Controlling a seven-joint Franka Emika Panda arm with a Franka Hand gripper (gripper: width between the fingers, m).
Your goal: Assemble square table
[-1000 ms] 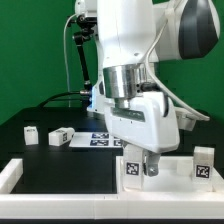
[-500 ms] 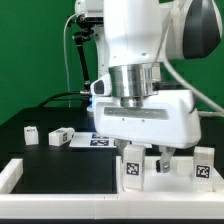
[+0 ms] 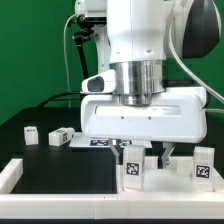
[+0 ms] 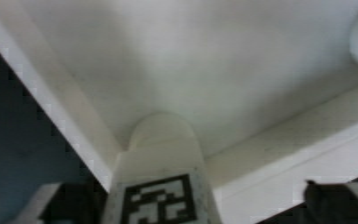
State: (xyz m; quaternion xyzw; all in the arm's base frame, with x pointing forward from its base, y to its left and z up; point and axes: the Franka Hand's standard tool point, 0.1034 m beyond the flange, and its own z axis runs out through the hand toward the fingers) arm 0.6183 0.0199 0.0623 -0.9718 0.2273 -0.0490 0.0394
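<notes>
My arm point(image 3: 135, 45) fills the middle of the exterior view and hides most of what lies beyond the end effector. A black table point(image 3: 70, 165) sits under everything.

The biggest task part is the white square slab point(image 4: 211, 60). It lies flat directly under the end effector and takes up most of the wrist view. In the exterior view my own housing covers only the far part of it.

A white rail frame point(image 3: 12, 172) edges the table, nearer the camera than the end effector and running off to the exterior view's left, well apart.

The marker board point(image 3: 100, 141) lies flat just past the end effector toward the exterior view's left, near but not touching.

The upright leg point(image 3: 133, 172), tag toward the camera, stands right at the end effector. The second leg point(image 3: 203, 165), also tagged, is near on the exterior view's right and apart from me. The nearer small leg point(image 3: 60, 136) and the farthest leg point(image 3: 30, 133) sit on the table, well apart on the exterior view's left.

The end effector point(image 4: 179, 200) is spread wide around the upright leg. The dark fingers point(image 4: 318, 200) sit on either side of it with a gap showing on both sides, gripping nothing.
</notes>
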